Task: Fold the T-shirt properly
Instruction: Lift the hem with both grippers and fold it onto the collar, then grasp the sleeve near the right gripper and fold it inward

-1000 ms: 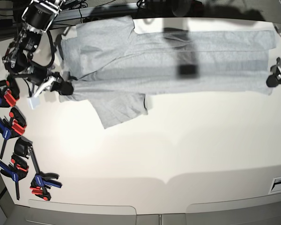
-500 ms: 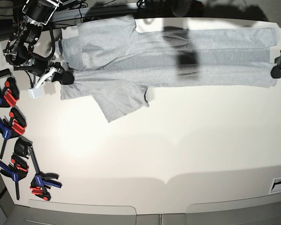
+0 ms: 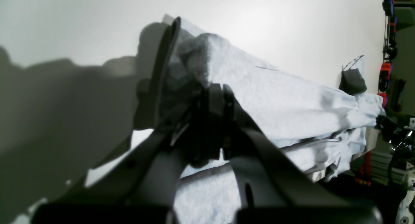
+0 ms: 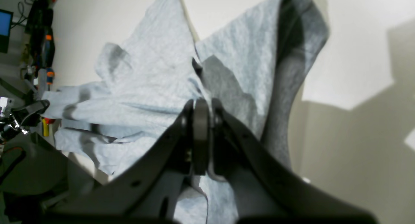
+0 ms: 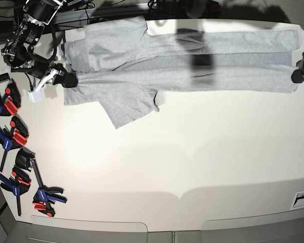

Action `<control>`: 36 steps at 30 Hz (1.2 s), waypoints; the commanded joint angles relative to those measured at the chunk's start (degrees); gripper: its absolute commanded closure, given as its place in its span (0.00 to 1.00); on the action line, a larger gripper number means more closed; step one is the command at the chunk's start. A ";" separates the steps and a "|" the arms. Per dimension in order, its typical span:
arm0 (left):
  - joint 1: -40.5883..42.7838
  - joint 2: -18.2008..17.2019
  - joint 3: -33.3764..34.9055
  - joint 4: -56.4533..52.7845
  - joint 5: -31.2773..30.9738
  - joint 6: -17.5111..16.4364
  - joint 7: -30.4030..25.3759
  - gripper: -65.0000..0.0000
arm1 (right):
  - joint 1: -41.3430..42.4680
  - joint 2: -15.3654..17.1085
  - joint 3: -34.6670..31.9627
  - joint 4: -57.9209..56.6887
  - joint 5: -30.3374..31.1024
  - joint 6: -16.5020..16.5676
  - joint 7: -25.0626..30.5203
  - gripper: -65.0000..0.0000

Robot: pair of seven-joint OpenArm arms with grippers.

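Cloth stretched long across the far side of the tabletop: the T-shirt lies as a narrow band, its long edges apparently doubled over lengthwise, with one sleeve splaying out from the band toward the open middle of the tabletop. Right tool is closed tight on a pinch of fabric at one end of the T-shirt; left tool is closed on the fabric at the other end, and the band runs taut between them. Judging by this, a lengthwise fold looks begun but untidy. Left to do, likely: tuck in the loose sleeve, then fold the band across its length into a compact stack. Clamps lie off beyond the right tool's end of the T-shirt
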 commanded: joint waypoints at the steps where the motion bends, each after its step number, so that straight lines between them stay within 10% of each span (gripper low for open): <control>1: -0.42 -1.92 -0.66 0.83 -1.03 -0.49 -0.28 0.97 | 0.74 1.11 0.52 1.11 0.81 0.49 1.05 1.00; 5: -0.42 -1.97 -0.66 0.83 -1.20 -0.49 -0.28 0.74 | 0.74 1.11 0.52 1.11 0.87 0.49 2.03 0.72; 15: -0.59 -4.79 -0.66 0.83 -10.14 -0.49 -0.52 0.74 | 8.22 0.90 3.82 1.09 7.39 0.49 3.43 0.72; 28: -0.57 -4.48 -0.66 0.83 -10.01 -0.49 -0.70 0.74 | 19.98 -8.79 -14.53 -8.02 -29.40 -0.42 27.06 0.71; 36: -0.57 -4.46 -0.66 0.83 -10.01 -0.49 -0.70 0.74 | 26.88 -9.68 -17.44 -24.26 -35.08 -2.43 28.79 0.65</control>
